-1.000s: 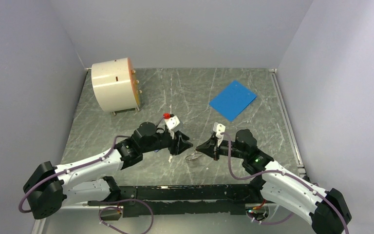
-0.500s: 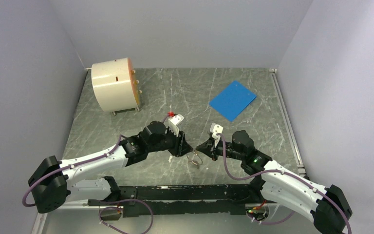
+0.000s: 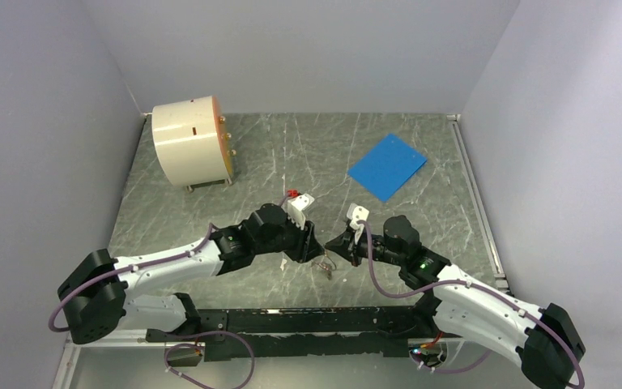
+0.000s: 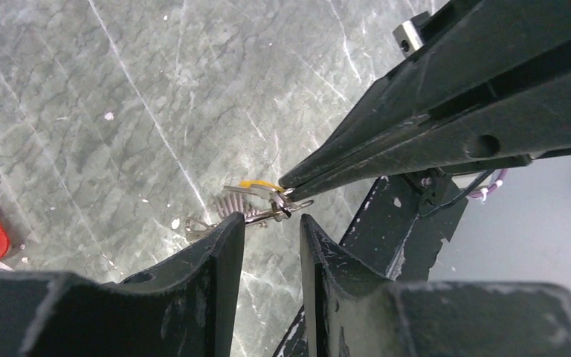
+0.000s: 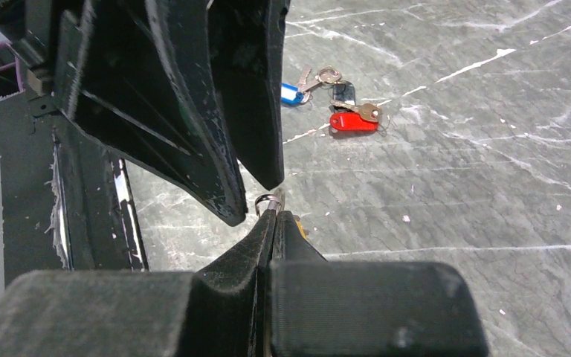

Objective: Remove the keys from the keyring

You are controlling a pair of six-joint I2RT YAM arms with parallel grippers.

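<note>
Clearly three loose keys [image 5: 342, 95] lie beyond one keyring [image 5: 266, 201].

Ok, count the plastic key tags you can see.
4. Blue tag, dark tag and red tag lie together on the table; the yellow tag sits at the keyring, pinched in the jaws of the right gripper. Others may be hidden.

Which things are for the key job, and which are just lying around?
For the job: thin silvery wire keyring, pinched by the right gripper; its yellow-tagged key; loose red-tagged key; open left gripper.
Lying about: cream round drum; flat blue square sheet.
</note>
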